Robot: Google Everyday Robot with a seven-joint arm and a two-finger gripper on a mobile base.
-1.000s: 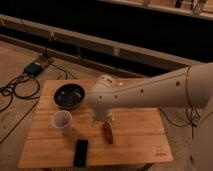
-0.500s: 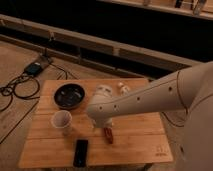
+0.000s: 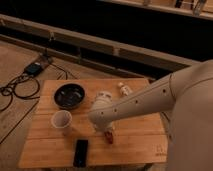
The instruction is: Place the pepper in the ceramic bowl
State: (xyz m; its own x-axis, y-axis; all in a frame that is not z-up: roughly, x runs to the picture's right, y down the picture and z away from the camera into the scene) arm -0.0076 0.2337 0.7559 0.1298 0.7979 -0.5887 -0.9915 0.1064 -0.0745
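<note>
In the camera view, the robot's white arm [image 3: 150,100] reaches in from the right over the light wooden slatted table [image 3: 135,145]. Its gripper [image 3: 106,131] points down at the table's middle front, right over the small dark red tapered pepper [image 3: 109,138]. Only a red tip of the pepper shows below the arm's end, lying at table level. The arm's bulk hides the grasp itself, so I cannot tell whether the gripper is clamped on the pepper or merely set over it.

The round, shallow, dark grey ceramic bowl [image 3: 69,96] sits at the table's back left, well apart from the pepper, and no pepper shows in it. An off-white paper-like cup [image 3: 61,120] stands between the bowl and the front edge. A flat black rectangular slab [image 3: 81,151] lies near the front, and a white bottle [image 3: 123,89] lies towards the back.

As I judge it, the task is at the pick-up stage. The lift, the carry back and left to the bowl, and the release there are all left to do.
</note>
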